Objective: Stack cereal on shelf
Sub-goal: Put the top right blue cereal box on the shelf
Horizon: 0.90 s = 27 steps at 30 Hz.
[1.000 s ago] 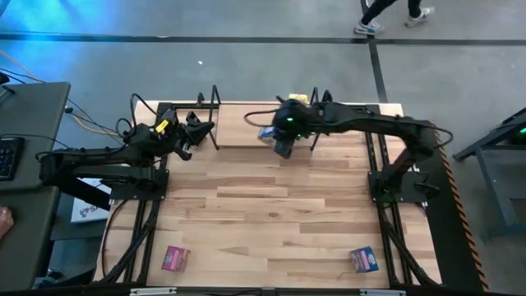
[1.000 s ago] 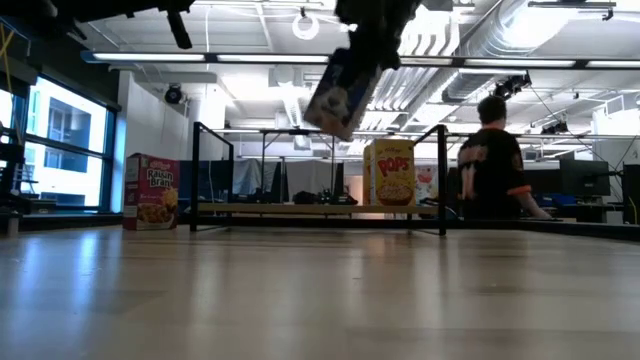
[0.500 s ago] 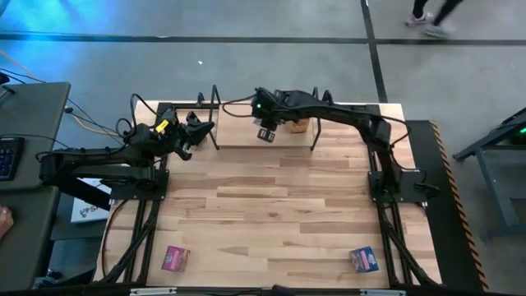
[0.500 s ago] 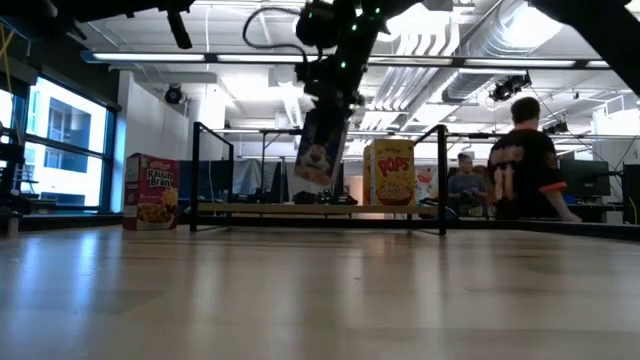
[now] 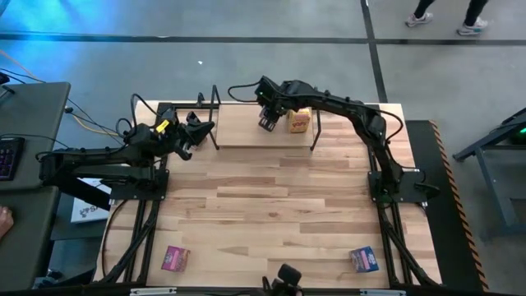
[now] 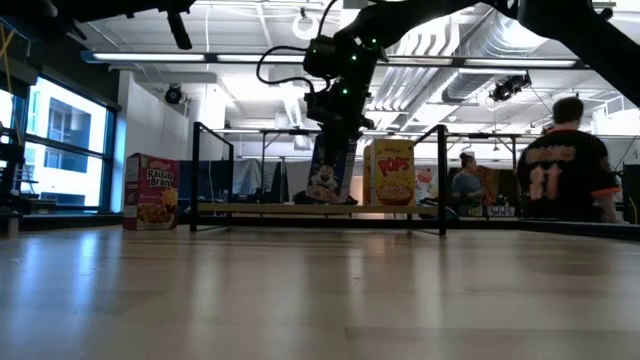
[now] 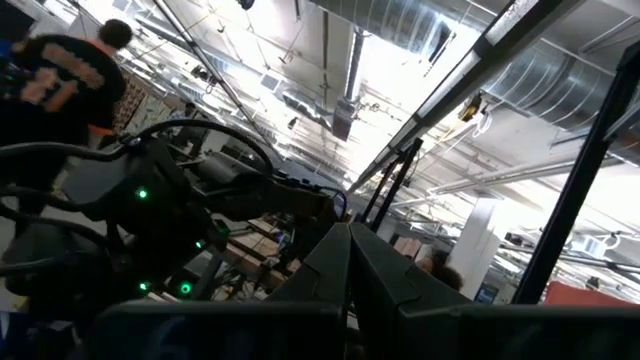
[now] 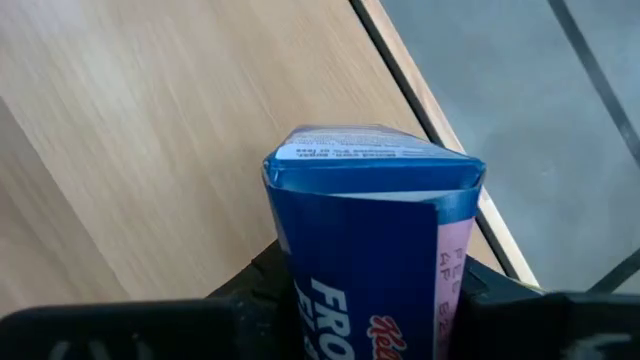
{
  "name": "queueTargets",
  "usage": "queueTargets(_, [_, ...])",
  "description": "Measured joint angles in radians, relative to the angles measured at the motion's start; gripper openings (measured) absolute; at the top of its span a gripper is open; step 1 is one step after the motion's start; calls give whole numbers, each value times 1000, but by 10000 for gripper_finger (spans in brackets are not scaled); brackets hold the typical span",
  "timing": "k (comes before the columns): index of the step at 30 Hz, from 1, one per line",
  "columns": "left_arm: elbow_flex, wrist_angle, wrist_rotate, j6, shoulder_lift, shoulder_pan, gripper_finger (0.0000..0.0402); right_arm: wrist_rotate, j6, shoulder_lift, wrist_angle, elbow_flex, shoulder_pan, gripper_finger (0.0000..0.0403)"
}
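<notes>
Since a second ago my right gripper [image 5: 267,123] has shifted slightly near the upper middle of the high view, and the blue cereal box [image 6: 329,172] it carries has gone from hanging tilted in the air to standing upright on the shelf [image 5: 246,136]. My jaws are clenched on this box; in the right wrist view its folded top flap [image 8: 370,160] sits between the fingers, long axis vertical, straight below the wrist. Key relation: the box is just left of the yellow-orange cereal box [image 5: 298,120] on the pale board; whether they touch I cannot tell. Judgement: base at or near the board, so next is letting go and lifting clear without dragging the neighbour. Cardboard is thin and glossy with creased edges; the board is smooth wood between thin black loop frames. My left gripper [image 5: 196,131] waits at upper left by the shelf end; jaws shut. Pink box [image 5: 175,258] and another blue box [image 5: 363,259] lie low on the worktop [image 5: 271,205], well apart.
</notes>
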Motion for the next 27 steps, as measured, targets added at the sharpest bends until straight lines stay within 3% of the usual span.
queueTargets(10, [0,-2,-15,0,0,0,0,-52,-26,5,22,0,-18,116])
queueTargets(20, [0,-2,-16,1,0,0,0,-42,-54,5,24,-1,-20,213])
queueTargets(27, [0,-2,-16,0,0,0,0,-35,-134,5,21,-1,-20,224])
